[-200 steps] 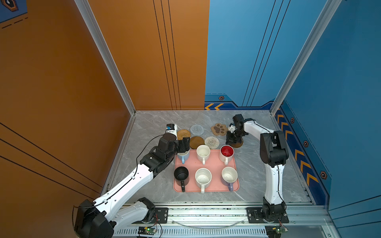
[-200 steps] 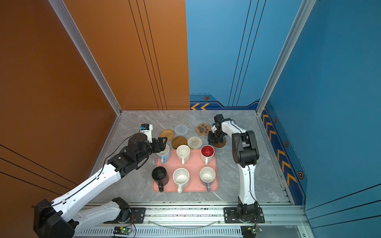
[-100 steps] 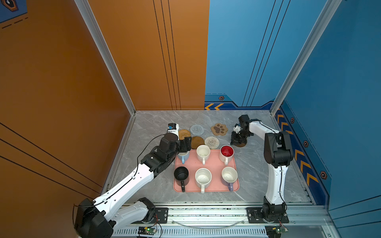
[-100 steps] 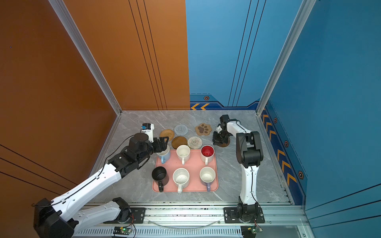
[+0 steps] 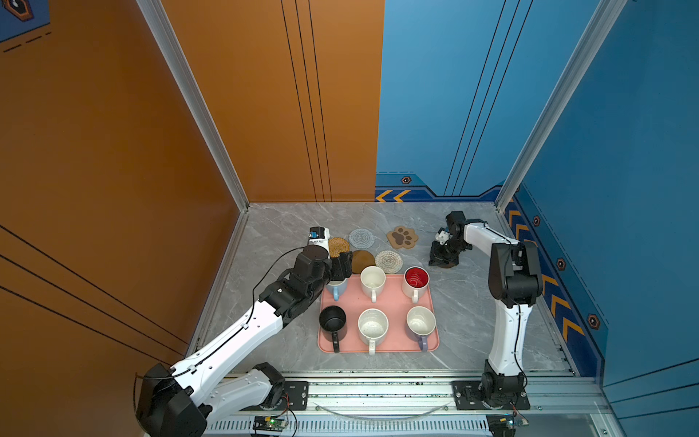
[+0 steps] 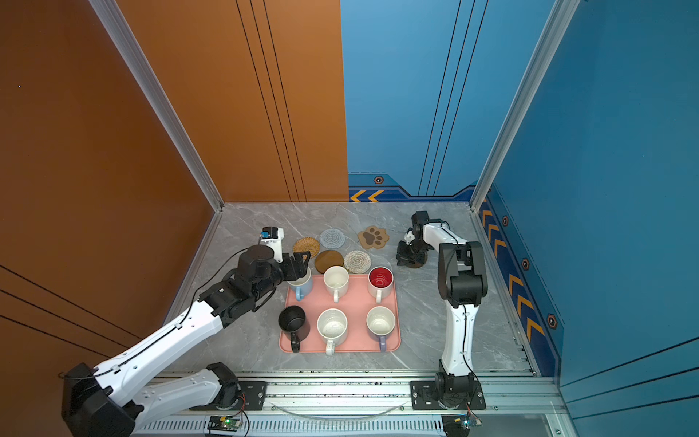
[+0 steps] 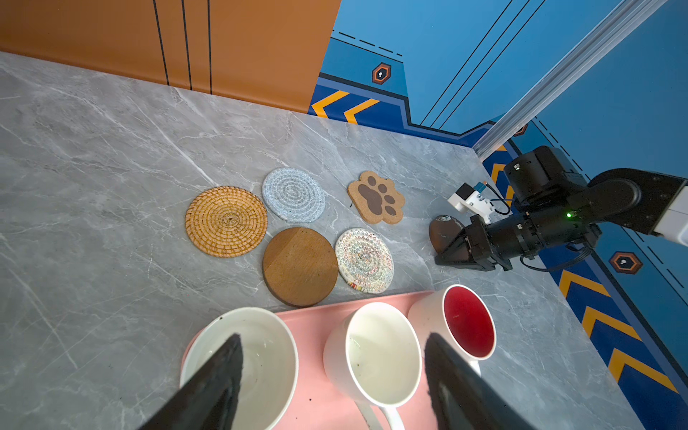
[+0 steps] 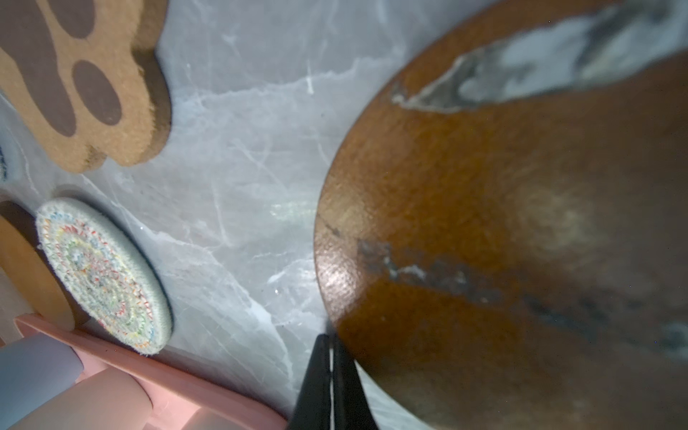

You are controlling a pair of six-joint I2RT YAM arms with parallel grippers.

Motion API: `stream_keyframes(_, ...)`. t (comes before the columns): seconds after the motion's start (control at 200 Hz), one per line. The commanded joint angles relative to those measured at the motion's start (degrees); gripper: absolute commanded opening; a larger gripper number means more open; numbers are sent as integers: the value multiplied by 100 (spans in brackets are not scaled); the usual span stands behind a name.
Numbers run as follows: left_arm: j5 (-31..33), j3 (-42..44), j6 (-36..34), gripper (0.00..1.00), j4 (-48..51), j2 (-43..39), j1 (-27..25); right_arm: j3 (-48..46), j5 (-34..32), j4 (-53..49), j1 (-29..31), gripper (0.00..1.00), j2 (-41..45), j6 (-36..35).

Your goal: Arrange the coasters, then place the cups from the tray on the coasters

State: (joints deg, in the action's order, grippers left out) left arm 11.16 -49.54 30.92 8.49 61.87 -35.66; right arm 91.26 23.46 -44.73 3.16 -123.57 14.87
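- At the tray's eleven o'clock, left claw hovers open over the light blue cup.
- Off its one o'clock, right claw is closed beside a brown coaster.

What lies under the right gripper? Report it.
A brown round coaster on the marble table, scuffed with pale marks. The shut right gripper covers most of it from above; contact cannot be told.

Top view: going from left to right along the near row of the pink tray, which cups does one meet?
black cup → speckled white cup → lavender cup
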Motion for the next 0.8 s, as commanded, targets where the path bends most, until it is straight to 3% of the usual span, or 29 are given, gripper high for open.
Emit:
stream_keyframes(0.0,159,-183,-88,78,82,-17,-64,84,79,66,-59,0,59,15)
stream_keyframes(0.791,310,-363,-124,77,179,21,-253,1127,141,359,-288,0,-606,521)
